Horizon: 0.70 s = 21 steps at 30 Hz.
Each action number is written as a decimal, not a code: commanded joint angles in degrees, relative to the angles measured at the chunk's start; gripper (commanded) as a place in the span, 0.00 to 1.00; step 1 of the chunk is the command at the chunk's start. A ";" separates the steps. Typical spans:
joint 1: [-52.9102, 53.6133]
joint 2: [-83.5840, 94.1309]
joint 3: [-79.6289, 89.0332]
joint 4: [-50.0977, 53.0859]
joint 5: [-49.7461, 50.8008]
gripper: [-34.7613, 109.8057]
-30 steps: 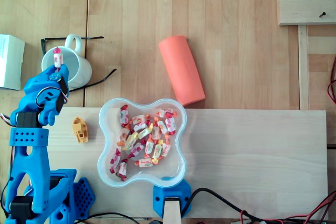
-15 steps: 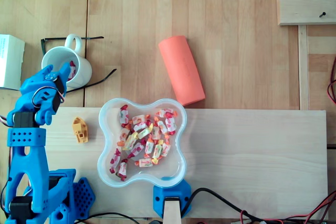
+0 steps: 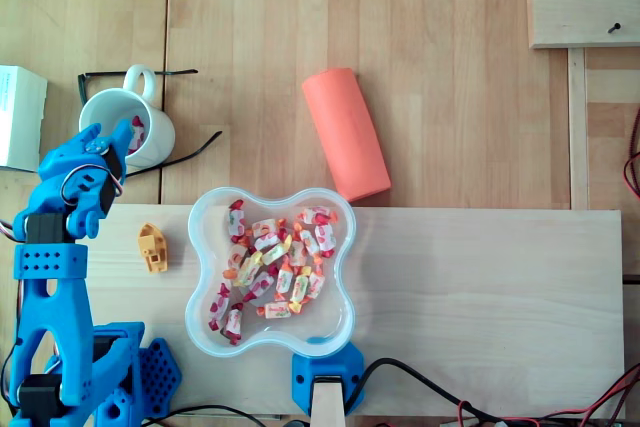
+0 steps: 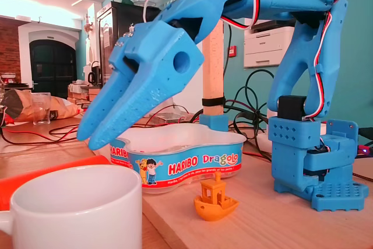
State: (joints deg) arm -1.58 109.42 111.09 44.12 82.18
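1 candy [image 3: 137, 133] sits in the mug [image 3: 96, 105], against its right wall, just beside the gripper [image 3: 110, 133], whose tips hang over the mug's lower rim. The jaws are parted and hold nothing. The fixed view puts the tips above the mug. Bowl [image 3: 204, 277] and boat [image 3: 152, 247] lie nearby.

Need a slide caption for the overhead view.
Open blue gripper over white mug holding a candy, beside candy-filled tub.

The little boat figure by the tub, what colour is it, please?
The boat is orange, clearest in the fixed view.
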 commanded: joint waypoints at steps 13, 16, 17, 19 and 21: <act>5.89 4.48 -2.46 0.62 -1.76 0.23; 8.35 7.73 -3.25 0.62 -7.73 0.23; 9.40 8.96 -3.96 0.62 -10.72 0.23; 11.34 11.16 -5.62 0.62 -17.49 0.23; 13.36 13.45 -7.21 0.62 -24.70 0.22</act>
State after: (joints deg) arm 8.61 118.04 108.02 44.12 65.30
